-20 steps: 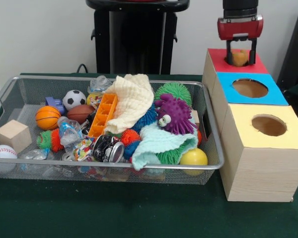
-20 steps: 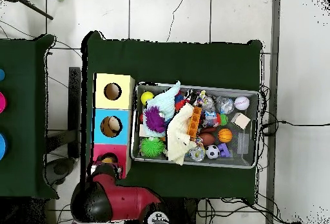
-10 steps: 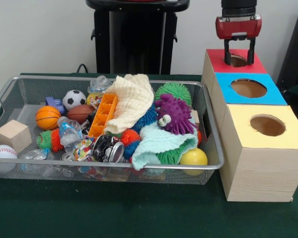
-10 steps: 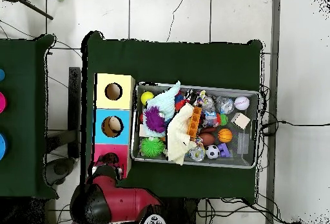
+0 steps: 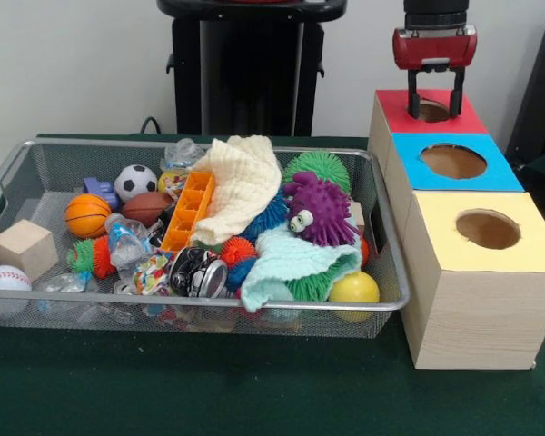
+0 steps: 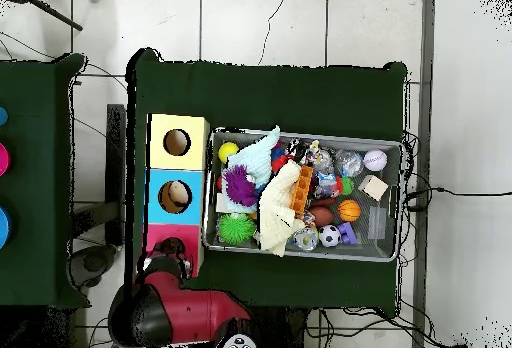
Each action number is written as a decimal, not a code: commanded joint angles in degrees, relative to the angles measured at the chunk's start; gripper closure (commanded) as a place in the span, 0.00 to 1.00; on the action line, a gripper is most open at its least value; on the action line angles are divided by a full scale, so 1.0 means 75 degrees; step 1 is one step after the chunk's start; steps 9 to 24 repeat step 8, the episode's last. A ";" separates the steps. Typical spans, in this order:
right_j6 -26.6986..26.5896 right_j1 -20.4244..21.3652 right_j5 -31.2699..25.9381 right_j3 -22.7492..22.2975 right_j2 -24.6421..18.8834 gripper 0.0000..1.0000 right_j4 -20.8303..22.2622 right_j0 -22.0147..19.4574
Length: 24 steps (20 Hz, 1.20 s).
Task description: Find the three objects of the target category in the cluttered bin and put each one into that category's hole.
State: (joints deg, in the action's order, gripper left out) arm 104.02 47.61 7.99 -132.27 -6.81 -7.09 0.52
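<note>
Here the gripper [image 5: 435,100] hangs directly above the hole [image 5: 433,111] in the red-faced box [image 5: 386,127], which stands at the table's far edge in the front view, the last of three boxes in a row along one side of the table; its two dark fingers [image 5: 456,91] stand apart with nothing between them, their tips just over the rim of the hole. The inside of the hole is shadowed, so what lies in it cannot be made out. From overhead the red arm [image 6: 185,309] covers most of that box and the hole shows only as a dark patch. The blue-faced box [image 5: 459,162] and the yellow-faced box [image 5: 481,272] sit next in the row, towards the near edge. The bin [image 5: 391,241] fills the middle of the table just beside the boxes, piled with toys: a purple spiky creature [image 5: 320,209], a cream cloth [image 5: 245,182] and a pale green cloth [image 5: 295,263] that bury several spiky balls, an orange tray [image 5: 188,211] tilted on the heap, a basketball [image 5: 87,214], a soccer ball [image 5: 135,182], a baseball [image 5: 4,283], a wooden cube [image 5: 24,248] and a yellow ball [image 5: 354,289]. Things lower in the heap are too tangled to tell apart.
</note>
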 commanded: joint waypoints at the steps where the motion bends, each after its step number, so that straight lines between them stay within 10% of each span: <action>1: 0.0533 -0.0359 -0.0619 0.0620 0.0784 0.00 0.0252 -0.0454; 4: 0.0853 -0.0502 -0.0087 0.0638 0.1645 0.00 -0.0223 0.0055; 24: 0.0791 -0.0373 0.0078 0.0632 0.1388 0.00 0.0153 -0.0314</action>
